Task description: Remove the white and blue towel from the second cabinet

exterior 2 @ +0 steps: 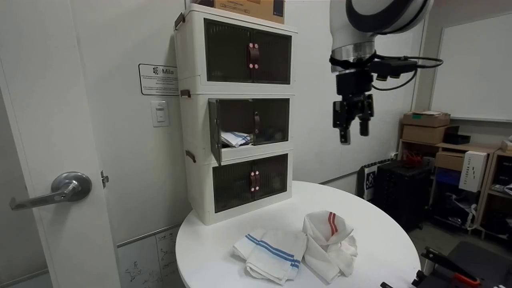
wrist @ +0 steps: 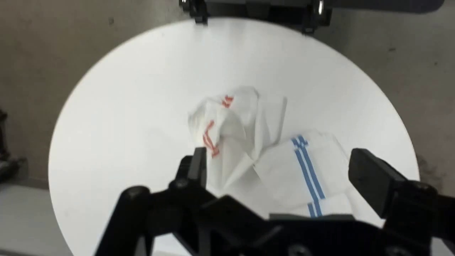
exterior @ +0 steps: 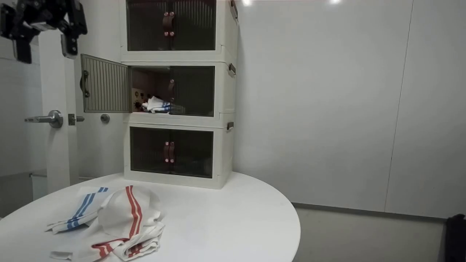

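Black two-fingered gripper (exterior 2: 354, 135): parted wide, gripping nothing, hung high above the round white bench (exterior: 236, 218).
Crumpled white cloth towel with red stripes (exterior 2: 330, 244): lying on the bench.
Folded white cloth towel with blue stripes (exterior 2: 272, 257): alongside, touching the red-striped towel; open to a mistaken pick because of matching stripes.
Open ribbed grey door (exterior: 106, 84): jutting forward from the middle white box cabinet (exterior: 226, 92); could be bumped by a slanting approach.
Shut dark door (exterior: 193, 91): halving the way in; could catch the gripper or snag cloth.
White and blue cloth towel (exterior: 158, 104): the target, bunched on the cabinet floor, apparently reaching behind the shut door; could slip from a pinch on one thin fold.
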Robot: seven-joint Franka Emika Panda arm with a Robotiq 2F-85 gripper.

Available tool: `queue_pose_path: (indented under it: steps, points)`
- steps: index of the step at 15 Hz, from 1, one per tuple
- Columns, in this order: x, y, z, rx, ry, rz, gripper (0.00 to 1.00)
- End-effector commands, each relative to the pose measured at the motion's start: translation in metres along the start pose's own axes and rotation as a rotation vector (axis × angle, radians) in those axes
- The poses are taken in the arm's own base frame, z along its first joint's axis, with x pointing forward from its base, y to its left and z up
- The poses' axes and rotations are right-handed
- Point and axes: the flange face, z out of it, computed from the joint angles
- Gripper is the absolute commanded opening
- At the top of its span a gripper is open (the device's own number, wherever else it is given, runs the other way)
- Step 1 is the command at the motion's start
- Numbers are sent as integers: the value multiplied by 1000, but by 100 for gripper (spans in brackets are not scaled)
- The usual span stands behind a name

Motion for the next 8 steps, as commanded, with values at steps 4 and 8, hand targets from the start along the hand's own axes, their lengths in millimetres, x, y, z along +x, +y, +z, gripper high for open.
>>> queue_pose_path:
  steps: [4,8]
  points:
    - [114,-23,-41,-21,302,-265,100]
    - [181,-21,-43,-7,451,-439,100]
